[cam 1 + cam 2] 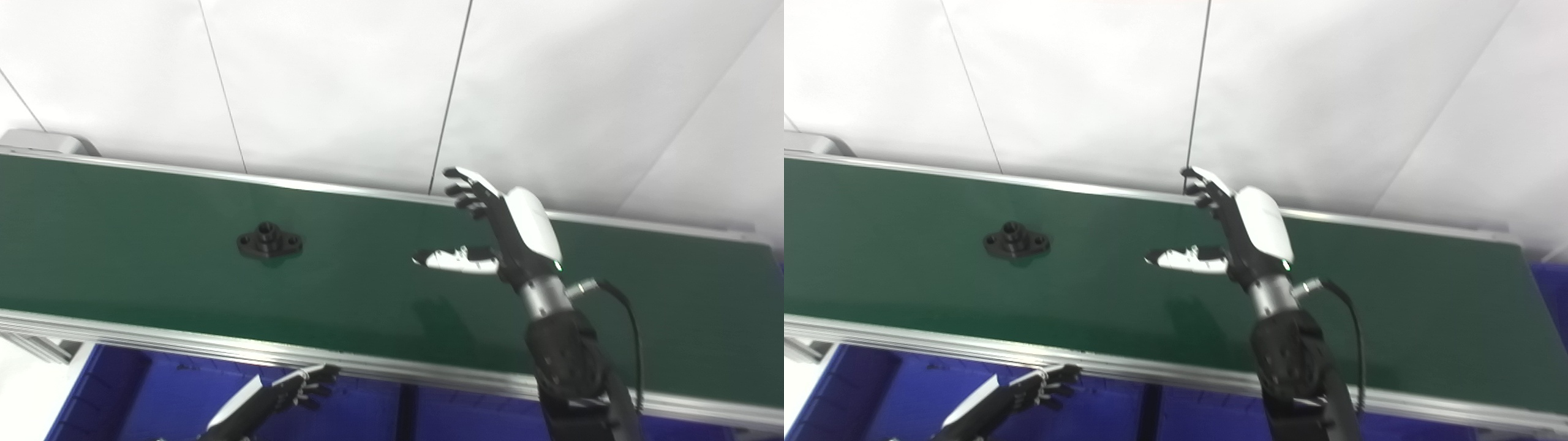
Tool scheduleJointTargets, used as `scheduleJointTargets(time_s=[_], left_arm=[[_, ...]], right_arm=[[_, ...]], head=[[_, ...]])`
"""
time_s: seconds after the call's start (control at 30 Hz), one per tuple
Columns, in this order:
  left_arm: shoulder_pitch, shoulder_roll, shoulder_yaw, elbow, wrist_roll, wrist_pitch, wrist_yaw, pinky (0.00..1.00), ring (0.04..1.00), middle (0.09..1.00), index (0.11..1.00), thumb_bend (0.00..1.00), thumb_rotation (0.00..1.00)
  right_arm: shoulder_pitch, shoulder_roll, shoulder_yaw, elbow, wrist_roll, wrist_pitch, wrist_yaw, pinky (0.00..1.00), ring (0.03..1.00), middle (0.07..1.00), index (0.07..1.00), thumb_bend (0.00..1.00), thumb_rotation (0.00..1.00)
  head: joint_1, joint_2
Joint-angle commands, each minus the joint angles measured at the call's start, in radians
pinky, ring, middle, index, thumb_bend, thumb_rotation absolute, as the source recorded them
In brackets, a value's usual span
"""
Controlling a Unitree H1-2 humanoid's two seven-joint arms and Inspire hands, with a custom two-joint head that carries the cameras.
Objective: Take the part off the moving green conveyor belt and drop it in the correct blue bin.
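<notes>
A black flanged part (270, 241) lies flat on the green conveyor belt (153, 269), left of the middle; it also shows in the right eye view (1017, 241). My right hand (499, 229) is raised above the belt, well to the right of the part, open and empty, fingers spread and thumb pointing left. My left hand (288, 392) hangs low in front of the belt's near rail, over a blue bin (184, 398), fingers loosely apart and holding nothing.
Blue bins sit below the belt's near rail, split by a divider (407, 413). A blue bin edge (1552, 288) shows past the belt's right end. A white panelled wall (367, 79) stands behind the belt. A grey housing (46, 142) caps the belt's far left.
</notes>
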Motion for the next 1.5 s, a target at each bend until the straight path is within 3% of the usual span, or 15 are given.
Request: scheduleJointTargets(time_s=[0.0, 0.53, 0.8, 1.47], left_arm=[[-0.008, 0.002, 0.011, -0.028, -0.022, -0.036, -0.020, 0.74, 0.820, 0.875, 0.874, 0.82, 0.20], [0.004, -0.015, 0.032, -0.033, -0.013, -0.036, -0.048, 0.75, 0.802, 0.834, 0.840, 0.86, 0.21], [-0.002, -0.017, 0.028, -0.016, -0.001, -0.036, -0.044, 0.75, 0.802, 0.829, 0.838, 0.86, 0.21], [-0.014, -0.037, 0.001, -0.005, 0.023, -0.036, -0.010, 0.72, 0.791, 0.833, 0.838, 0.87, 0.21]], right_arm=[[-0.060, 0.017, 0.004, 0.002, -0.006, 0.021, 0.000, 0.63, 0.706, 0.754, 0.841, 0.84, 0.40], [-0.126, 0.051, 0.066, 0.094, -0.011, 0.013, 0.004, 0.59, 0.682, 0.746, 0.836, 0.83, 0.40], [-0.183, 0.088, 0.111, 0.216, -0.016, 0.022, -0.002, 0.61, 0.697, 0.765, 0.829, 0.83, 0.39], [-0.359, 0.116, 0.222, 0.519, -0.041, 0.007, -0.001, 0.74, 0.822, 0.862, 0.873, 0.84, 0.39]], head=[[0.000, 0.000], [0.030, -0.014], [0.014, -0.050], [0.054, -0.054]])
